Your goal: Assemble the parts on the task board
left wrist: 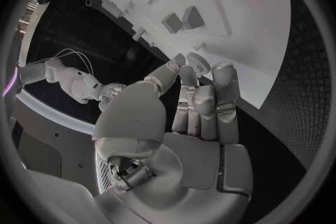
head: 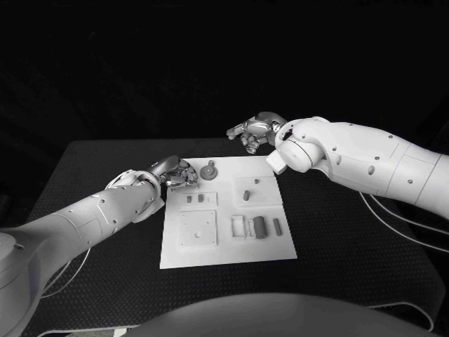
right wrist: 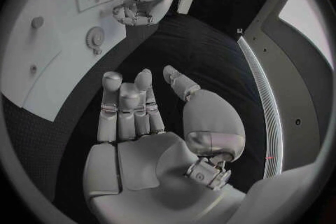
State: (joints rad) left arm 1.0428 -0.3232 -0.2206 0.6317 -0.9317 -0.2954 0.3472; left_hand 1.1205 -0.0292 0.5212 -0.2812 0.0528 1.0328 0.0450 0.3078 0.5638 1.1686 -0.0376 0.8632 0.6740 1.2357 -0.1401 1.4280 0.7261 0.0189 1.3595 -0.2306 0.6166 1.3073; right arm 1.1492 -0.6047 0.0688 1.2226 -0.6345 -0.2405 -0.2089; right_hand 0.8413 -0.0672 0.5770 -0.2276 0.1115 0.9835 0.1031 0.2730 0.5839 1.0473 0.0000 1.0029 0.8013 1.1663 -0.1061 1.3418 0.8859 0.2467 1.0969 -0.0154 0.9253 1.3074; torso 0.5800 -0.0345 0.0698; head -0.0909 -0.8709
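We see the task board at the middle of the surface with several parts still loose, the left robot hand at its ten o'clock corner pinching a round part, the right robot hand empty, fingers apart, at twelve o'clock.

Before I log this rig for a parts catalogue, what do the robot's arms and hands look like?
Both arms are smooth white shells with rounded segments and small dark dots along them. The left hand and right hand are silver metal, with segmented fingers and pale pads on a jointed palm. Thin pale cables trail on the table beside the right arm; another loops by the left arm.
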